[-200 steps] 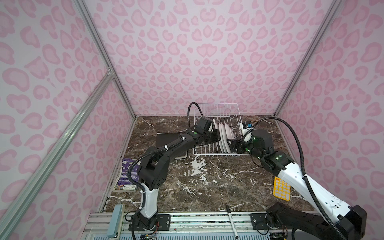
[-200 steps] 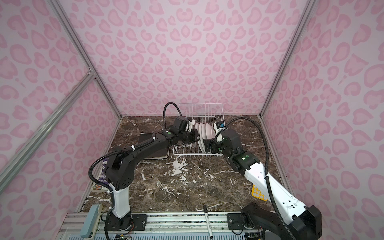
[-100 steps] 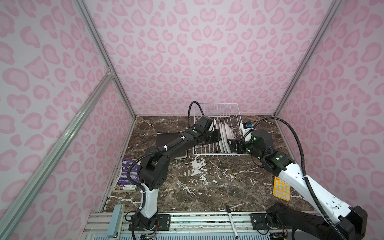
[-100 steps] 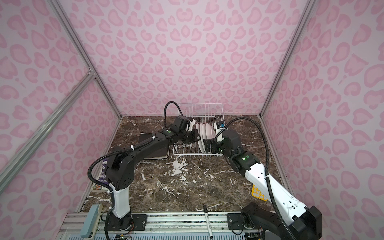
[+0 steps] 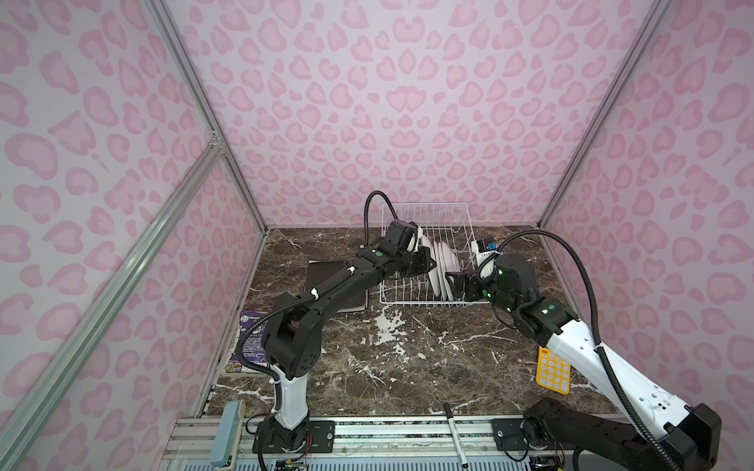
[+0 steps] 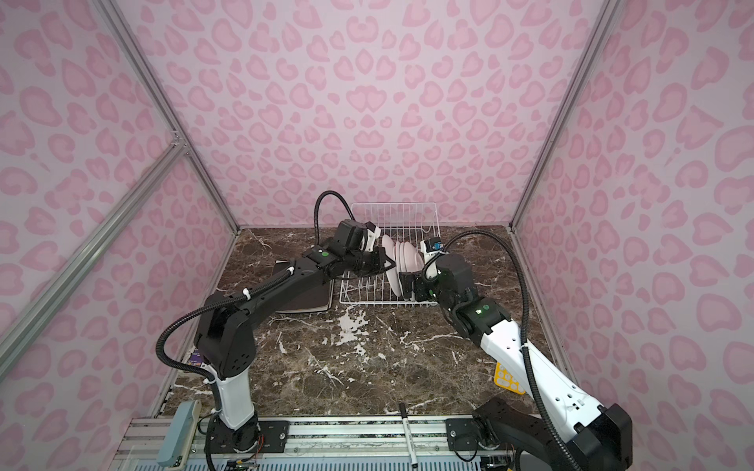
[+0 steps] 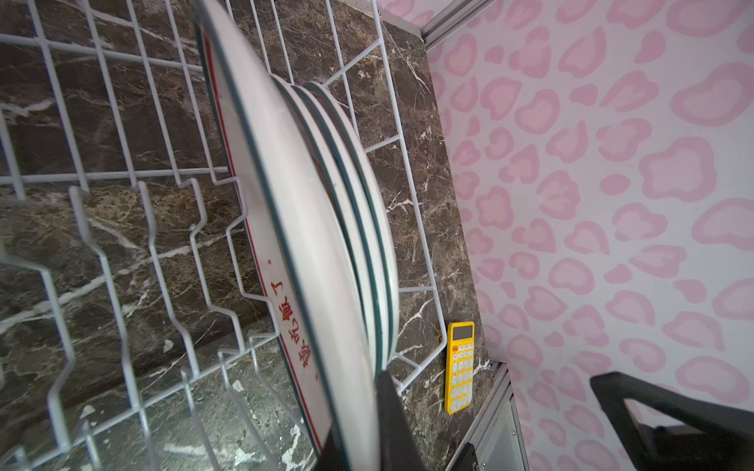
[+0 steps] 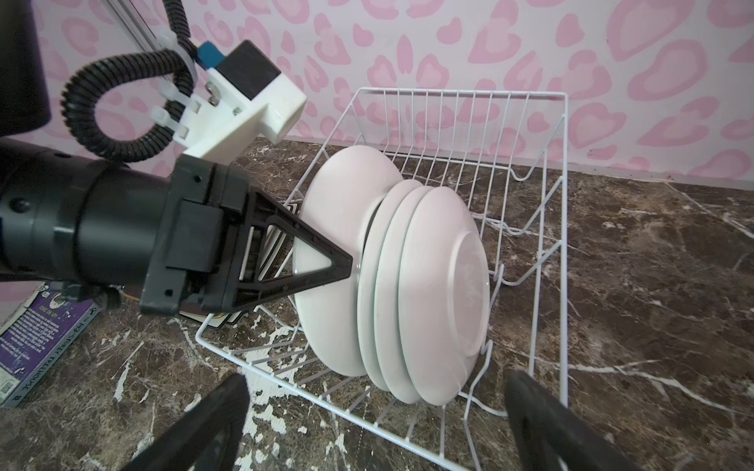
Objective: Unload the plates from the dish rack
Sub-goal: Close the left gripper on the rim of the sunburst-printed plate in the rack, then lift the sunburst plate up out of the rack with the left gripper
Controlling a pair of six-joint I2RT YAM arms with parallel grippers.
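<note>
The white wire dish rack (image 5: 424, 304) (image 6: 383, 304) (image 8: 565, 204) stands at the back of the marble table. Several round white plates (image 8: 440, 293) stand on edge in it. The nearest to my left arm is a larger plate (image 7: 293, 244) (image 8: 342, 212) with a green rim and red print. My left gripper (image 5: 428, 261) (image 6: 387, 265) (image 7: 363, 432) (image 8: 347, 261) is shut on that plate's rim. Three smaller plates (image 5: 444, 257) (image 7: 367, 212) lean together behind it. My right gripper (image 5: 455, 281) (image 6: 406, 283) (image 8: 377, 379) is open at the rack's front edge, facing the plates' backs and touching nothing.
A dark square plate (image 5: 322, 271) lies flat left of the rack, under my left arm. A yellow calculator (image 5: 553, 369) (image 6: 508, 379) (image 7: 459, 367) lies near the right wall. A purple book (image 5: 249, 342) (image 8: 36, 338) sits at the left wall, a marker pen (image 5: 455, 434) on the front rail.
My right gripper has not moved. The left gripper keeps its hold on the large round plate and has lifted it slightly.
</note>
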